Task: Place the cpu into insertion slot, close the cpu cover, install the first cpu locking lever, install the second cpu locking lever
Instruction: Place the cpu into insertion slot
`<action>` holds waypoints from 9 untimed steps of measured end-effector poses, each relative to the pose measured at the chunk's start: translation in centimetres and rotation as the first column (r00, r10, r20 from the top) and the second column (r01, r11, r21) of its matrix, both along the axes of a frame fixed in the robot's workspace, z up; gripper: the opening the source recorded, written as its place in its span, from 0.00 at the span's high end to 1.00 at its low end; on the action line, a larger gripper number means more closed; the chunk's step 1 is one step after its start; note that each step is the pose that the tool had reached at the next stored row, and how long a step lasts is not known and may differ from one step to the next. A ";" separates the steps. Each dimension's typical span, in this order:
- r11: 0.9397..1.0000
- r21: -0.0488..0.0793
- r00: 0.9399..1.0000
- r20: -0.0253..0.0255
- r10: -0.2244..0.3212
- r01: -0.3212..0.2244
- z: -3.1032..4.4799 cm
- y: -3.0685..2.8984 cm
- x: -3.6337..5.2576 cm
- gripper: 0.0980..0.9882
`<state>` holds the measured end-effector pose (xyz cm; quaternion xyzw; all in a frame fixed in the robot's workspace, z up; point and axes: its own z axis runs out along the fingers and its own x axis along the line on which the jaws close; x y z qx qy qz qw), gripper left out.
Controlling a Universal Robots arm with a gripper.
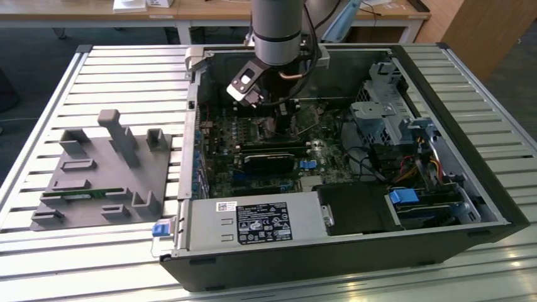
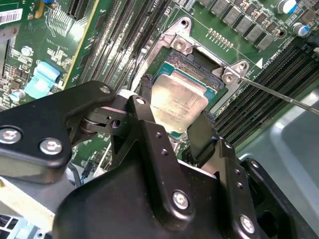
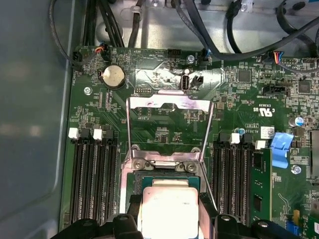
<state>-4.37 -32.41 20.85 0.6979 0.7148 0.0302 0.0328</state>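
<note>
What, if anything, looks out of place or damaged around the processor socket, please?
Nothing stands out. The gripper holds the cpu at the insertion slot; the cpu cover is swung open and a thin locking lever stands unlatched, which suits this stage. No damage or loose parts show.

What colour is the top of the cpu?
Dull silver-grey; the cpu shows best in the second wrist view.

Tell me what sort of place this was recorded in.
Probably a robotics lab or workshop, set up for PC assembly: an open computer case on a slatted metal table, a grey fixture block beside it, wooden desks behind, and the gripper holding a cpu over the motherboard.
</note>
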 end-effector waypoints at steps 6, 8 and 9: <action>1.000 0.000 1.000 0.000 -0.007 0.007 -0.52 0.07 -0.09 0.51; 1.000 0.000 1.000 0.000 -0.007 0.007 -0.65 0.17 -0.08 0.51; 1.000 0.000 1.000 0.000 -0.007 0.007 -0.71 0.22 -0.08 0.51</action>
